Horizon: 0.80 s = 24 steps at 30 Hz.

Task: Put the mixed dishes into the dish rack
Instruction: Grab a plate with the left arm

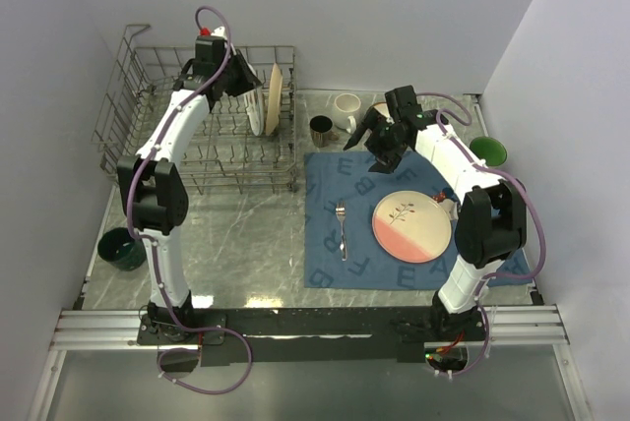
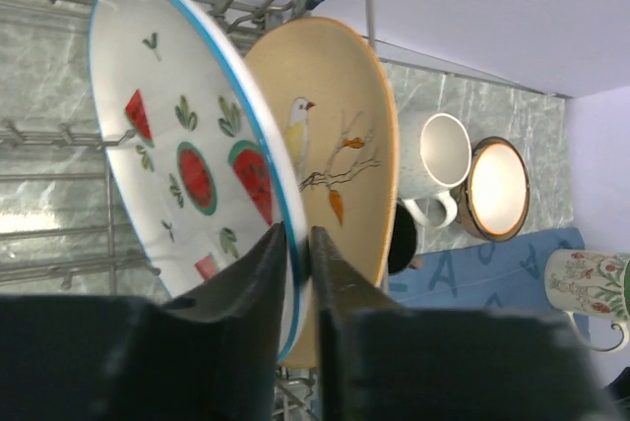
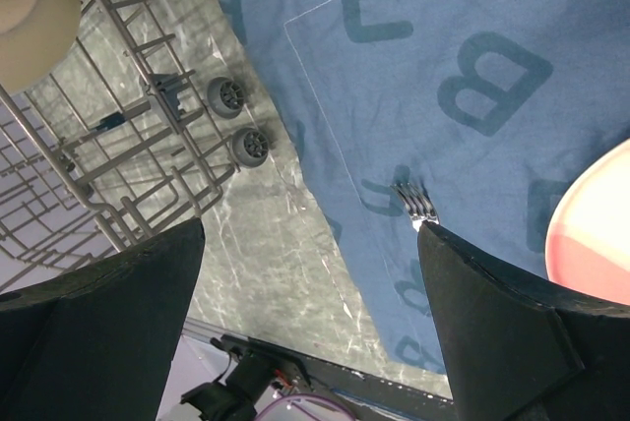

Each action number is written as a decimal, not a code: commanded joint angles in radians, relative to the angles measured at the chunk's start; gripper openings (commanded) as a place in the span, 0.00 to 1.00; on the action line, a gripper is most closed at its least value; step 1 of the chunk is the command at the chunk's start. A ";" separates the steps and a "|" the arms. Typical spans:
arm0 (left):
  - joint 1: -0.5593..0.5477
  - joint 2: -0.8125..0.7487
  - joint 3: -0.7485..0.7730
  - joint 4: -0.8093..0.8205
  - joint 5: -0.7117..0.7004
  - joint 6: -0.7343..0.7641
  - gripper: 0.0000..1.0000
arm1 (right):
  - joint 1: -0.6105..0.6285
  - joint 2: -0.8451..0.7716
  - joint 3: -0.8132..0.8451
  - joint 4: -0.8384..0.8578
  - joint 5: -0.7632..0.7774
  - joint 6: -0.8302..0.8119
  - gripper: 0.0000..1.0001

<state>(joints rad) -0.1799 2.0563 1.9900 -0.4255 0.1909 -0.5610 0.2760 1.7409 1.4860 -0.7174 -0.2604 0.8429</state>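
I'm seeing the L end effector (image 2: 298,236) clamping the blue rim of the watermelon plate (image 2: 187,146), which is standing on edge at the right end of the dish rack (image 1: 128,116), w/ the tan bird plate (image 2: 340,126) standing just beside it. R end effector (image 3: 310,229) is hanging right of the rack, fingers wide apart & holding nothing, over the blue placemat (image 3: 443,67), where fork (image 3: 414,203) & pink-and-cream plate (image 1: 411,227) are lying
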 commanded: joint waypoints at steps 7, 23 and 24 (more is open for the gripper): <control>0.000 0.007 0.087 -0.042 0.035 0.029 0.01 | -0.011 -0.035 -0.007 0.009 0.001 -0.005 0.97; 0.002 -0.211 -0.086 0.182 0.090 -0.065 0.01 | -0.011 -0.041 -0.032 0.022 -0.013 0.005 0.97; 0.002 -0.217 -0.091 0.203 0.088 -0.079 0.01 | -0.011 -0.041 -0.032 0.022 -0.014 0.004 0.97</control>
<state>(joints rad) -0.1783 1.9617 1.8950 -0.4229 0.2596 -0.5789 0.2741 1.7397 1.4631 -0.7162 -0.2646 0.8436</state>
